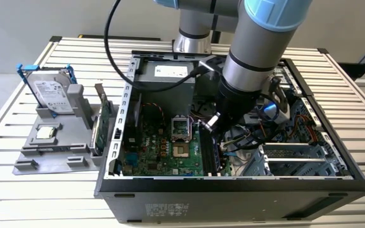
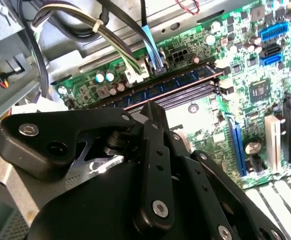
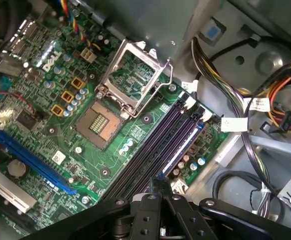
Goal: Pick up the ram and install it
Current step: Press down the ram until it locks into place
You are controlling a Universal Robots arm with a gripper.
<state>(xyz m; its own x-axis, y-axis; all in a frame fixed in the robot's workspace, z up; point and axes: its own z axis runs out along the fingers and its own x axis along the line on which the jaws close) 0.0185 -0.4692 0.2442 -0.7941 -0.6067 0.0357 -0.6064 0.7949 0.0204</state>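
The ram (image 3: 185, 142) is a thin blue stick standing in the outermost memory slot of the motherboard (image 3: 135, 135), beside the empty dark slots (image 3: 155, 145). In the second wrist view the ram (image 2: 180, 80) runs along the board's edge under the cable plugs. My gripper (image 3: 160, 181) is shut, fingertips together over the middle part of the ram; I cannot tell whether they touch it. The same tips (image 2: 153, 106) show in the second wrist view. In the exterior view the gripper (image 1: 211, 124) reaches down into the open computer case (image 1: 112, 142).
The processor socket (image 3: 130, 75) stands open beside the slots. Cable bundles (image 3: 225, 75) crowd the case on the far side of the ram. On the exterior view's left, a grey fixture (image 1: 55, 152) holds a hard drive in a blue bracket (image 1: 49, 90) and a green card (image 1: 103, 114).
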